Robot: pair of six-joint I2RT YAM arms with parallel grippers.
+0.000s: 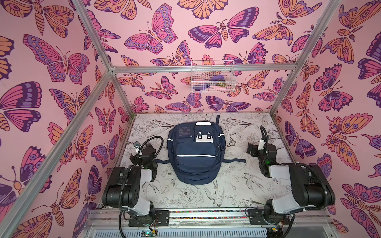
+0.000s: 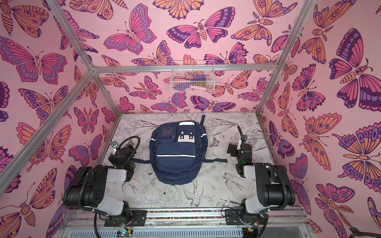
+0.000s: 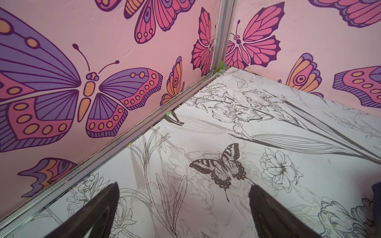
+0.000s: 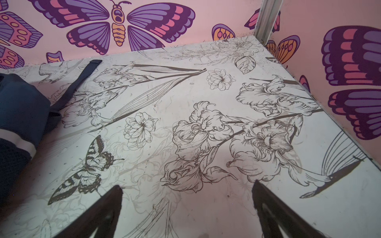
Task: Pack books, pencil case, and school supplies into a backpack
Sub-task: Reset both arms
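Observation:
The navy backpack (image 1: 195, 152) (image 2: 176, 152) lies flat in the middle of the table, front up, its pockets zipped and its top toward the back wall. The left arm (image 1: 144, 156) stands left of it and the right arm (image 1: 266, 152) right of it, both clear of the fabric. My left gripper (image 3: 184, 185) is open over bare table near the back left corner, and only a sliver of the backpack (image 3: 377, 191) shows there. My right gripper (image 4: 186, 186) is open and empty, with the backpack (image 4: 18, 107) off to its side. Books, pencil case and school supplies are out of view.
A white wire basket (image 1: 212, 77) (image 2: 192, 77) hangs on the back wall, holding pink and purple items I cannot identify. Loose backpack straps (image 1: 235, 160) (image 4: 80, 82) trail over the table. Butterfly-patterned walls and aluminium posts (image 3: 223, 35) close in the table.

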